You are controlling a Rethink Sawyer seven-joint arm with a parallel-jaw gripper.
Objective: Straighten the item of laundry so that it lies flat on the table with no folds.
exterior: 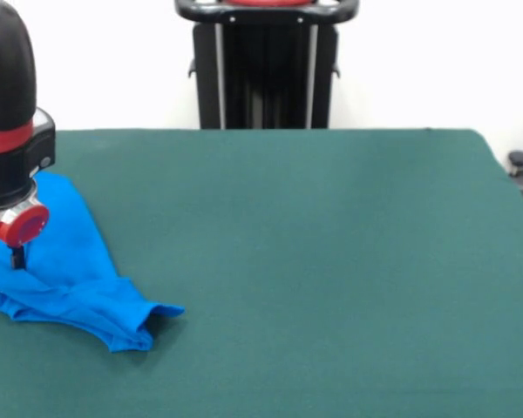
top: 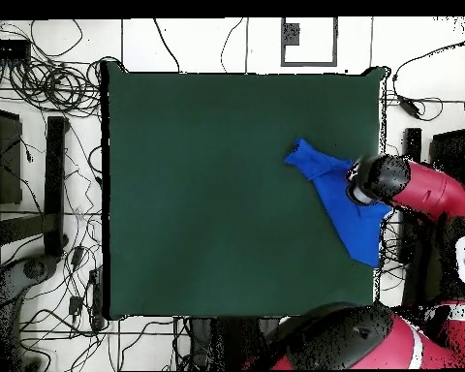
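While reaching in from the table's side edge, red and black arm (top: 425, 189) bent low, wrist end parked right over the crumpled bright blue shirt (exterior: 74, 266), gripper (exterior: 16, 254) down at the cloth. No lettering readable anywhere, just blue fabric with a bit of white print showing, bunched into folds with one pointed corner sticking out toward the middle of the table. Can't tell whether the gripper is pinching the cloth or let go, too hidden under the wrist; shirt sitting near one edge of the wide dark green felt table (exterior: 331, 261), hanging slightly past it in the overhead view.
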